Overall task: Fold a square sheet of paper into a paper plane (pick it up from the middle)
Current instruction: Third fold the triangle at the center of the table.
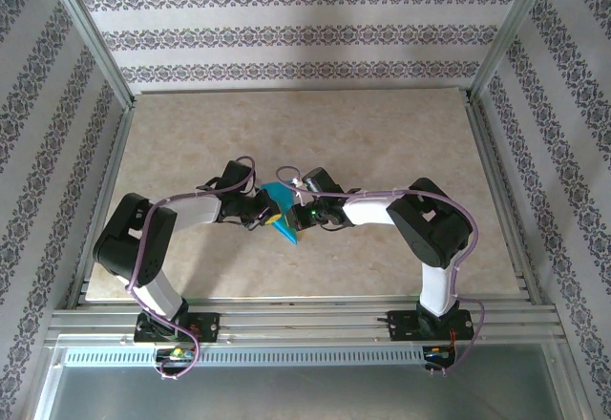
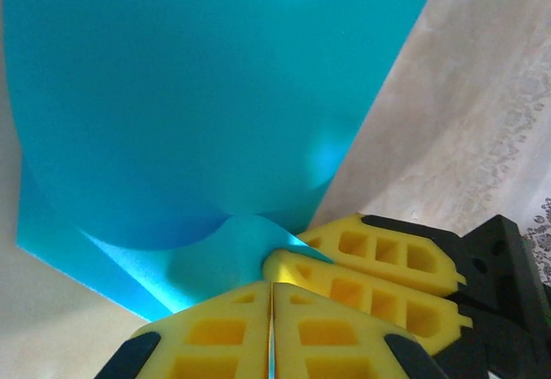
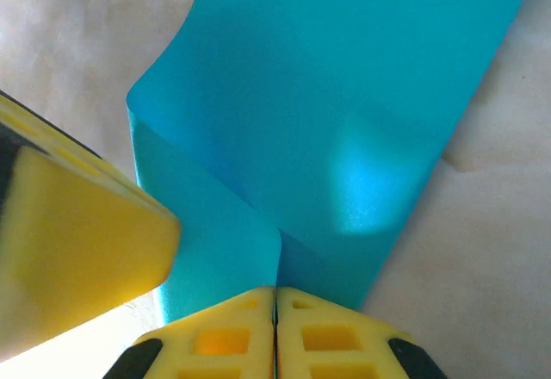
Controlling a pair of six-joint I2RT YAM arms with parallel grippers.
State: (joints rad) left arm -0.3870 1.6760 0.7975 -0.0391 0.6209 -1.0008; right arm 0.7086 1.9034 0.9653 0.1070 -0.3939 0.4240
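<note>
The teal-blue sheet of paper (image 1: 280, 206) is held between both grippers on the middle of the table. It is folded and bowed, with a pointed end (image 1: 291, 239) toward the near edge. Whether it has the paper plane's shape I cannot tell. My left gripper (image 2: 273, 297) is shut on the sheet's (image 2: 189, 95) lower edge, and a thin strip of paper shows between its pads. My right gripper (image 3: 275, 297) is shut on the sheet (image 3: 344, 95) at a crease. In the top view the left gripper (image 1: 264, 213) and right gripper (image 1: 304, 212) almost touch. The right gripper's fingers (image 2: 379, 267) lie beside the left one's.
The beige marbled tabletop (image 1: 382, 134) stretches behind and to both sides of the grippers. Aluminium frame rails (image 1: 305, 320) run along the near edge, with posts at the corners. Patterned walls (image 1: 296, 29) close in the back and sides.
</note>
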